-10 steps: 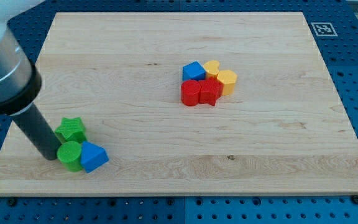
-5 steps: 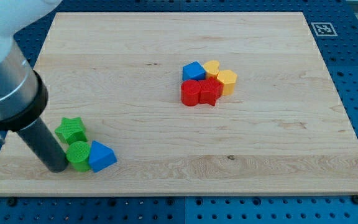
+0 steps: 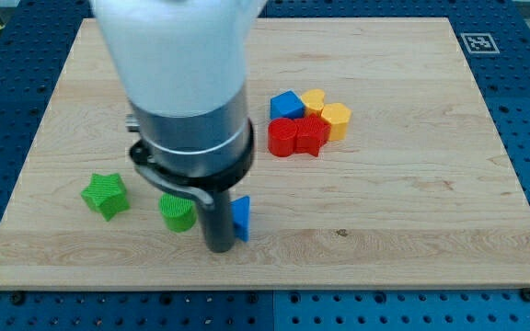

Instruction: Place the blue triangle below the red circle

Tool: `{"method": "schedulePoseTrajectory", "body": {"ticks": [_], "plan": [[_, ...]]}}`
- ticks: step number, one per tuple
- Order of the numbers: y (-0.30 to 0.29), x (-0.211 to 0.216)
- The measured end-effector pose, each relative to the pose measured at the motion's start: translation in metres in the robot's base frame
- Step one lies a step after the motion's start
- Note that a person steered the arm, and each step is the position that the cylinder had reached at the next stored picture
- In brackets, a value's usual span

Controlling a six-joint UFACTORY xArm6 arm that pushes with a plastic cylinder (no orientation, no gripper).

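The blue triangle lies near the view's bottom centre, mostly hidden behind my rod. My tip rests on the board touching the triangle's left side. The red circle sits right of centre, well up and to the right of the triangle, in a tight cluster with other blocks. The arm's large body covers the board's upper middle left.
A green cylinder lies just left of my rod and a green star further left. Around the red circle sit a red block, a blue cube, a yellow heart and a yellow hexagon.
My tip swept right from the board's left edge to bottom centre, pushing the blue triangle and green cylinder rightward. The green star stayed about in place.
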State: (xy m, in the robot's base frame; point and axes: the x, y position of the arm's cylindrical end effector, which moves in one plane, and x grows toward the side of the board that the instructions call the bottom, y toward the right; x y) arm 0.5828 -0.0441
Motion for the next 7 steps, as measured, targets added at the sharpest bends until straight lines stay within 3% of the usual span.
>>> {"method": "schedulePoseTrajectory", "body": {"ticks": [2,5,7], "plan": [[0.036,-0.014],[-0.017,-0.059],[-0.011,-0.091]]}}
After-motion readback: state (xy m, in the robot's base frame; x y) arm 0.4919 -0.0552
